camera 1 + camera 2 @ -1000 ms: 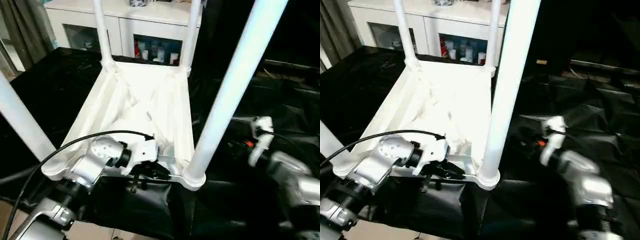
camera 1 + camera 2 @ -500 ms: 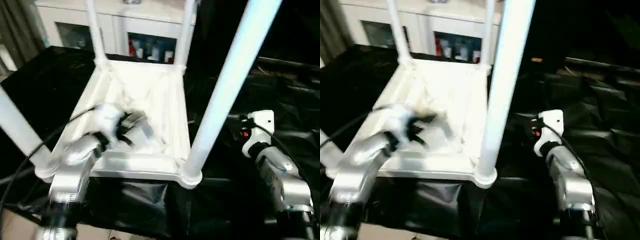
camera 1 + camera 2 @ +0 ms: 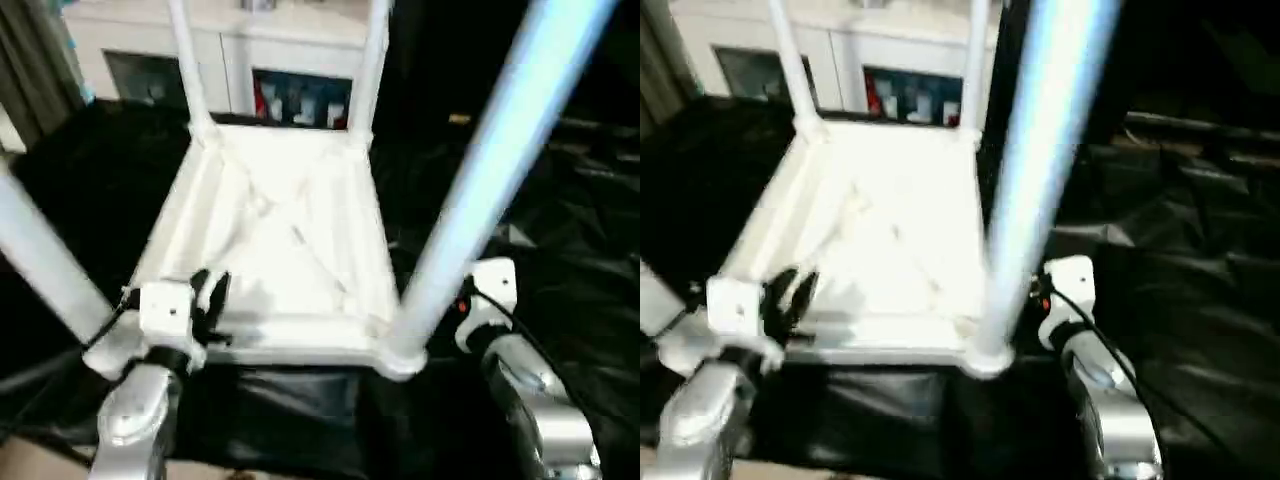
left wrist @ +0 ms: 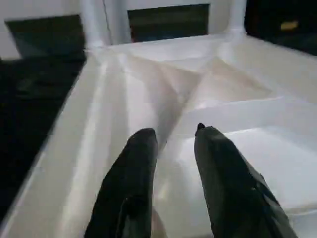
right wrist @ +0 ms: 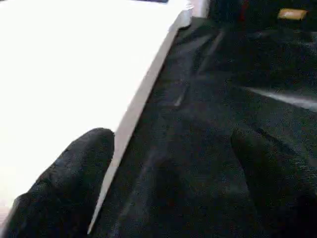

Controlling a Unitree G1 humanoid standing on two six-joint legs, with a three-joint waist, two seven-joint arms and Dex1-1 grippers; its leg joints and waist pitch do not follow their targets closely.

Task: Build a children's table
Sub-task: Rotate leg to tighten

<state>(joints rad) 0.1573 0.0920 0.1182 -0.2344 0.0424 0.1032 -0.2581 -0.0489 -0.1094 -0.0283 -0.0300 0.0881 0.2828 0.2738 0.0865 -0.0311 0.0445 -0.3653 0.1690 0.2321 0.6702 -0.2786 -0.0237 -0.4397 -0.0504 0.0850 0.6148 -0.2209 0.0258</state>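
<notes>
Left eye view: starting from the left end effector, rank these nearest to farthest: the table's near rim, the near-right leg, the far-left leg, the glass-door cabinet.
1. Near rim of the upturned children's table, just beside the left end effector.
2. Near-right leg, across the rim to the right.
3. Far-left leg, at the table's far corner.
4. Glass-door cabinet, behind the table, at the back.

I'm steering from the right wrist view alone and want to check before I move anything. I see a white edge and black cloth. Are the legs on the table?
Observer: Yes. The children's table lies upside down with four legs standing up. The near right leg rises just beside the right gripper.
Operator: Where's the left gripper?
Observer: The left gripper hangs over the table's underside by the near left corner, fingers apart, holding nothing.
Operator: What's beyond the table?
Observer: A white cabinet with glass doors.
</notes>
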